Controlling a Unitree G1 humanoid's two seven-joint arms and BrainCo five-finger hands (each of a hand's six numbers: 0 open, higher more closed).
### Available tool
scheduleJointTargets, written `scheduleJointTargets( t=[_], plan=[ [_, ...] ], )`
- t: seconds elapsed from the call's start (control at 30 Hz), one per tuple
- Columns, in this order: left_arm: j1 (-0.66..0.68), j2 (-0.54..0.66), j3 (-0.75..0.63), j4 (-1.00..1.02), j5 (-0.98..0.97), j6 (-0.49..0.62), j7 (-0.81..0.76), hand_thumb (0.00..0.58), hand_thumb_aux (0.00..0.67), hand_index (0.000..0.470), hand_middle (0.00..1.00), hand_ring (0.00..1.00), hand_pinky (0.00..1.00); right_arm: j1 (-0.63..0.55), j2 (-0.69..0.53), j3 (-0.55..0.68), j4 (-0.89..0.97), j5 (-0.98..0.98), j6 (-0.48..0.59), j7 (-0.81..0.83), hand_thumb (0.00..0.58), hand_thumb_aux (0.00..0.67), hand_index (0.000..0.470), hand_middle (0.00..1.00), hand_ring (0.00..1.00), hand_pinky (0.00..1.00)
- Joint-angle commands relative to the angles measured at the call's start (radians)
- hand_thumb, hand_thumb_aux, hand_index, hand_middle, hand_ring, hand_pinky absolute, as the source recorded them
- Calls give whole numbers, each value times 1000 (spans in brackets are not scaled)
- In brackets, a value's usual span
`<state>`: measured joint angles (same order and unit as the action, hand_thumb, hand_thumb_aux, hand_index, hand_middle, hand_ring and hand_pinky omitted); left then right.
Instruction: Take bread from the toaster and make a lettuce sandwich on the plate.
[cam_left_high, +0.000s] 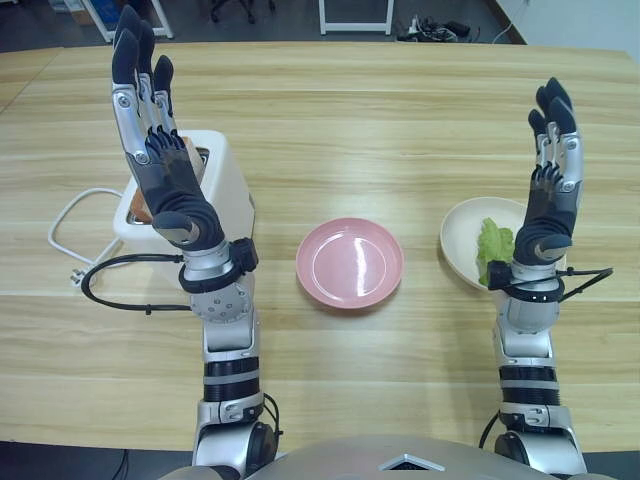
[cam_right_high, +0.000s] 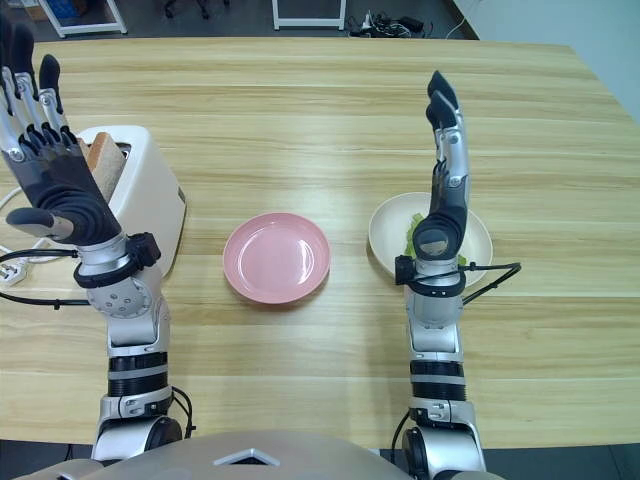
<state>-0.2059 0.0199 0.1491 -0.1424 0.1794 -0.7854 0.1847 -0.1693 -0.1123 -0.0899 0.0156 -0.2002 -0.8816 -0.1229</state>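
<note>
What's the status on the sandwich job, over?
Left hand, right hand open, empty. Bread in toaster, lettuce in cream bowl, pink plate bare. Nothing in the way.

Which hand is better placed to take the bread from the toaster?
Left hand, probably: it hangs open at the toaster holding the bread, while the right hand is over the bowl with lettuce.
</note>
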Motion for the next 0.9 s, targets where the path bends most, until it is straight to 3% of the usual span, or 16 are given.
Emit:
scheduleJointTargets(
  t=[0.03,0.17,0.27,0.5,0.7,0.9],
  plan=[
    [7,3,14,27,27,-51,20,0,0,0,0,0,0,9,54,-10,-64,-65,18,-47,0,0,0,0,0,0],
    [10,-1,6,22,31,-59,20,0,0,0,0,0,0,-9,90,22,-85,-13,-47,-68,0,0,0,0,0,0],
    [12,-2,4,27,53,-70,25,0,0,0,0,0,0,6,63,21,-120,18,20,-34,0,0,0,0,0,0],
    [10,53,52,26,51,-10,12,0,0,0,0,0,0,31,39,1,-101,27,36,-17,0,0,0,0,0,0],
    [11,269,193,49,63,113,-50,0,0,0,0,0,0,71,28,-1,-90,44,33,1,0,0,0,0,0,0],
    [93,595,378,221,278,277,-38,0,0,0,0,0,0,99,6,16,-62,72,14,41,0,0,0,0,0,0]
  ],
)
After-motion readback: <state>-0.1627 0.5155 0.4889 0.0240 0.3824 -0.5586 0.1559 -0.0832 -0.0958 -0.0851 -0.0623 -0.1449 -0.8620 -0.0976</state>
